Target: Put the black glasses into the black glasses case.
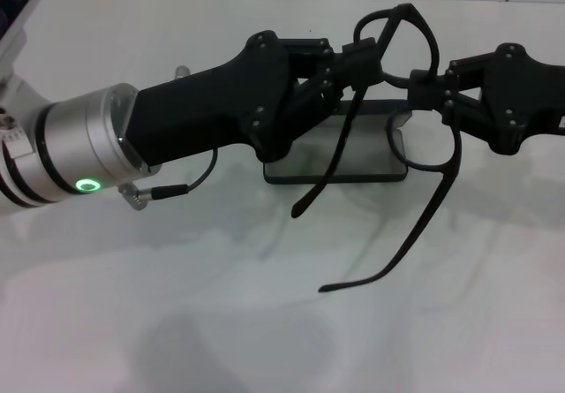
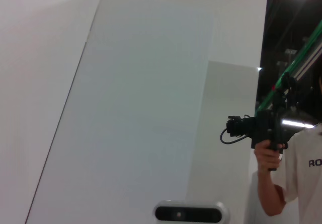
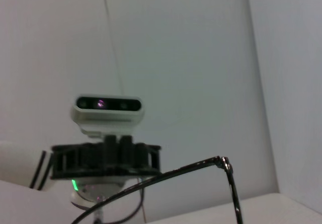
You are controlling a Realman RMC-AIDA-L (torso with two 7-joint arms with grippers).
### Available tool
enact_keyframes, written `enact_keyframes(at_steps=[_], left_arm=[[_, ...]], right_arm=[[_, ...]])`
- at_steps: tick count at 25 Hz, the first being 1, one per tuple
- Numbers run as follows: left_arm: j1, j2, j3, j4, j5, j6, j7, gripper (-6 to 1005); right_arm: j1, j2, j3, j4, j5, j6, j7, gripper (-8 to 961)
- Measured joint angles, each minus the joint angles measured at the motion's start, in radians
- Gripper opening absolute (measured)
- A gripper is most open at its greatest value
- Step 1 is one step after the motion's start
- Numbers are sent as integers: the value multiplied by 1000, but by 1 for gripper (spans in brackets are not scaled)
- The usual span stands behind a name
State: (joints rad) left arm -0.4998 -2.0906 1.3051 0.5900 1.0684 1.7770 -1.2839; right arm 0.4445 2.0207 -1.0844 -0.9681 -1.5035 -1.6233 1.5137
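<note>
Jaws of both grippers, L [image 1: 375, 56] & R [image 1: 422, 88], clamp black glasses [image 1: 415, 49].

Robotics lab or studio: plain white bench [image 1: 265, 322], white partition panels [image 2: 146, 108], a person [image 2: 297, 173] filming with a handheld camera [image 2: 256, 128].

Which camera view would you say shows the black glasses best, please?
The head view: the black glasses appear whole, held between the left gripper and right gripper. The right wrist view shows only a frame piece; the left wrist view, nothing.
</note>
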Motion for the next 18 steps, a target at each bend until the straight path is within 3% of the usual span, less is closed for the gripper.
enact_keyframes(at_steps=[18], left_arm=[[-11, -4, 12, -22, 12, -4, 21, 45]], right_arm=[[10, 2, -4, 22, 55, -70, -21, 72]])
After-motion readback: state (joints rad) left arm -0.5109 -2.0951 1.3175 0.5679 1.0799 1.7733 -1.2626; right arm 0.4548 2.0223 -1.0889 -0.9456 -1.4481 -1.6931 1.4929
